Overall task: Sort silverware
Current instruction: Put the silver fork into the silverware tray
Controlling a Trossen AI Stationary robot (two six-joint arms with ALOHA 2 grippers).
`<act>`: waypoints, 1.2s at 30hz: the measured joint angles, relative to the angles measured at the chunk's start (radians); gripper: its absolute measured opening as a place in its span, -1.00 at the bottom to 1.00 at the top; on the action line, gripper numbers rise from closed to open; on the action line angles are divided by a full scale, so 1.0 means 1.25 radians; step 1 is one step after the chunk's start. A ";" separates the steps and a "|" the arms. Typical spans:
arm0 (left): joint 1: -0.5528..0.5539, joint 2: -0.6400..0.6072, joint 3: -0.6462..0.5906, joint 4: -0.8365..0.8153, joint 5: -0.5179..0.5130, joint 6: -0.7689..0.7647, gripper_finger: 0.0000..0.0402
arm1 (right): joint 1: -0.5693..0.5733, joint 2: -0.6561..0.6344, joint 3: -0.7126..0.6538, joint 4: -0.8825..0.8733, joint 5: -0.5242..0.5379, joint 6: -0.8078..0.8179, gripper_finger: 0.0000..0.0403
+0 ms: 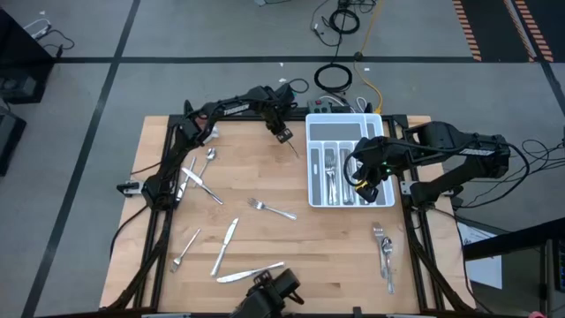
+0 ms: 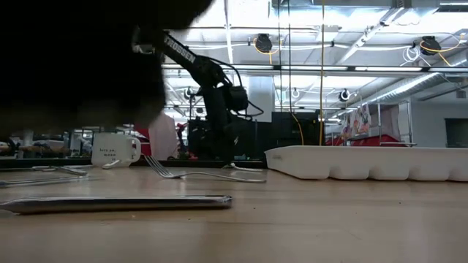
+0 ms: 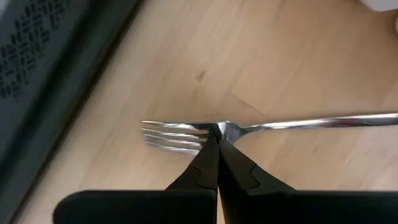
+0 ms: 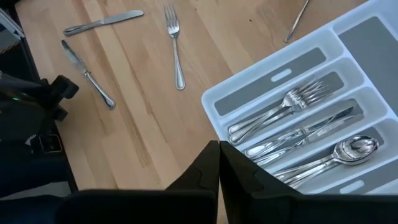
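Observation:
My left gripper (image 1: 284,135) reaches over the far part of the table, just left of the white tray (image 1: 311,159), and is shut on a silver fork (image 3: 311,122). My right gripper (image 1: 366,190) hangs above the tray's near end, shut with nothing in it (image 4: 219,163). The tray's compartments hold forks (image 4: 292,99), knives (image 4: 311,127) and a spoon (image 4: 348,148). More silverware lies flat on the wood: a fork (image 1: 269,208) in the middle, knives (image 1: 225,246) toward the near edge, and a spoon (image 1: 209,157) at the left. My left gripper pinches the fork's neck (image 3: 227,129), where the tines meet the handle, between its two fingertips. The fingers come steeply from above and lie across the fork. The fork lies level just over the wood, tines (image 3: 171,135) to one side and handle to the other. Whether it touches the table I cannot tell.
A fork and a spoon lie near the table's right near corner, a small fork (image 1: 184,250) and a knife (image 1: 250,274) at the near left. A white mug (image 2: 115,150) stands at the far left. Bare wood lies between the middle fork and the tray.

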 joint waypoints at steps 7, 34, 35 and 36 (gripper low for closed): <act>-0.007 0.010 0.000 -0.059 0.011 -0.005 -1.00 | 0.000 0.000 0.000 0.002 -0.002 0.004 -1.00; -0.008 -0.030 -0.006 0.099 0.007 -0.095 -1.00 | 0.005 -0.001 -0.001 0.005 -0.002 -0.061 -1.00; -0.007 -0.025 -0.004 0.102 0.008 -0.108 -1.00 | 0.005 -0.001 -0.001 0.006 -0.002 -0.062 -1.00; -0.007 -0.019 -0.001 0.098 0.011 -0.111 -1.00 | 0.005 -0.001 -0.001 0.006 -0.002 -0.061 -1.00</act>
